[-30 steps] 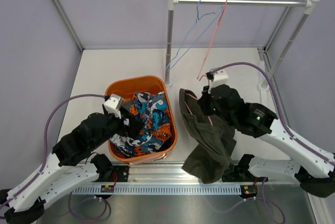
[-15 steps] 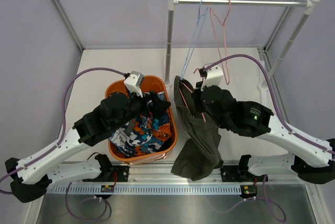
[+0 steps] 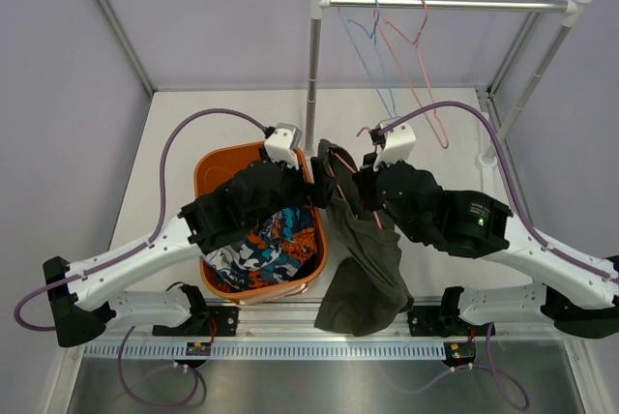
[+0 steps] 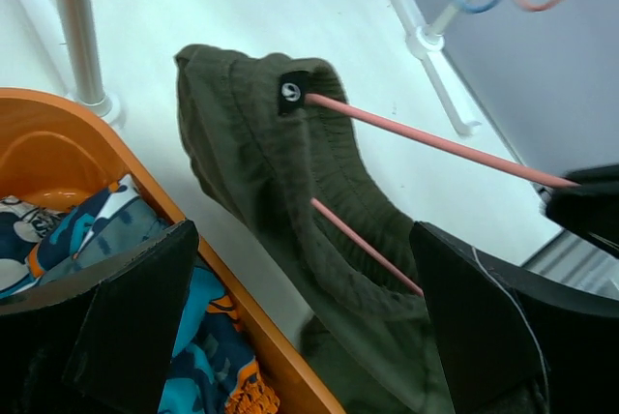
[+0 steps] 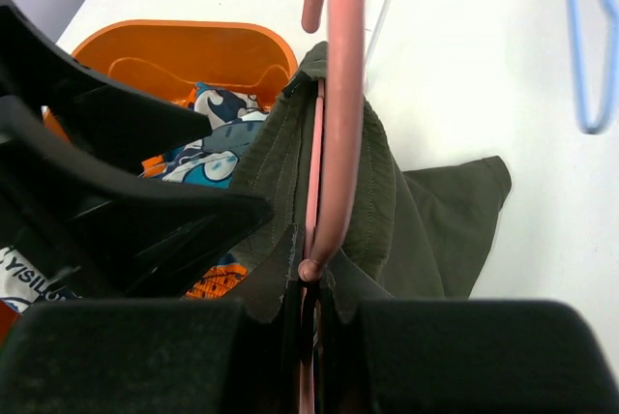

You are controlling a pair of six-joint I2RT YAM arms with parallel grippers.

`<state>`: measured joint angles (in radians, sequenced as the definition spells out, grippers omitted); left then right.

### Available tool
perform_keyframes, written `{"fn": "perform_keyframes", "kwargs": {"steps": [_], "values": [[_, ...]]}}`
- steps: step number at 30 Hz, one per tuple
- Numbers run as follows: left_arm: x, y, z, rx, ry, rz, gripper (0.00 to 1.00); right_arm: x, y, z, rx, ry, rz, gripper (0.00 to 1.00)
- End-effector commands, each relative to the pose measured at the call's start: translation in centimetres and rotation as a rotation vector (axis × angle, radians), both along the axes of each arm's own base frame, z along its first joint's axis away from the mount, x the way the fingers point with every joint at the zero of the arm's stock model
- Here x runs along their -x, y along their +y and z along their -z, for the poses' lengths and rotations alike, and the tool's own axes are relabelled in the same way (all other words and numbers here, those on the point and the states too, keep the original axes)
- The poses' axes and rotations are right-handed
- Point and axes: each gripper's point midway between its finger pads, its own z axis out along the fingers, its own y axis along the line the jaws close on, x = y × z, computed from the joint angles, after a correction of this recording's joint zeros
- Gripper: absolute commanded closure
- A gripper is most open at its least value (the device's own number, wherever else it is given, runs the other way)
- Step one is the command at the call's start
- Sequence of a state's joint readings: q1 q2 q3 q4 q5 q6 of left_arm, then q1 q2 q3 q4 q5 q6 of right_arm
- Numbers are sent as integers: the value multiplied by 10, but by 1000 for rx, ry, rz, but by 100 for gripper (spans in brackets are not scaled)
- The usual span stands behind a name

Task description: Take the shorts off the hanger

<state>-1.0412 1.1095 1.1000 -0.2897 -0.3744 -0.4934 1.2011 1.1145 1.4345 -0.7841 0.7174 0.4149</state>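
Olive-green shorts point(image 3: 366, 264) hang by their waistband on a pink hanger point(image 3: 339, 174) between the two arms. My right gripper point(image 5: 315, 283) is shut on the pink hanger point(image 5: 338, 95) just below its hook, and the shorts point(image 5: 392, 201) drape down both sides of it. My left gripper point(image 4: 302, 232) stands wide open right at the waistband of the shorts point(image 4: 256, 148), one finger on either side. The hanger's two bars point(image 4: 426, 139) run out of the cloth. In the top view the left gripper point(image 3: 319, 189) sits at the basket's right rim, against the shorts.
An orange basket point(image 3: 207, 168) with patterned clothes stands at the left, its rim point(image 4: 131, 158) just beside the shorts. Behind is a clothes rack: post point(image 3: 312, 75), rail point(image 3: 455, 4), with an empty blue hanger point(image 3: 372, 46) and an empty pink one point(image 3: 418, 61).
My left arm swung up from above the basket and rightward to the shorts' waistband. My right arm carried hanger and shorts leftward toward it. The empty hangers on the rail are swinging.
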Motion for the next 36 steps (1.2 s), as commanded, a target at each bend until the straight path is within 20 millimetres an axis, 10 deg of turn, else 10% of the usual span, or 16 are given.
{"fn": "perform_keyframes", "kwargs": {"steps": [1, 5, 12, 16, 28, 36], "values": [[-16, 3, -42, 85, -93, -82, 6, 3, -6, -42, -134, -64, 18, 100], [-22, 2, -40, 58, -115, -100, 16, 6, -5, -44, -136, -65, 3, 100], [-35, -8, -44, 6, -151, -106, 75, 13, -5, -49, -149, -69, -21, 100], [-39, -16, -42, -22, -141, -86, 92, 15, -8, -50, -150, -72, -16, 100], [-104, 20, -21, -116, -63, -260, 100, 25, -11, -48, -145, -65, -22, 100], [-112, 14, 9, -130, -3, -215, 100, 25, -26, -50, -166, -83, 11, 100]]}}
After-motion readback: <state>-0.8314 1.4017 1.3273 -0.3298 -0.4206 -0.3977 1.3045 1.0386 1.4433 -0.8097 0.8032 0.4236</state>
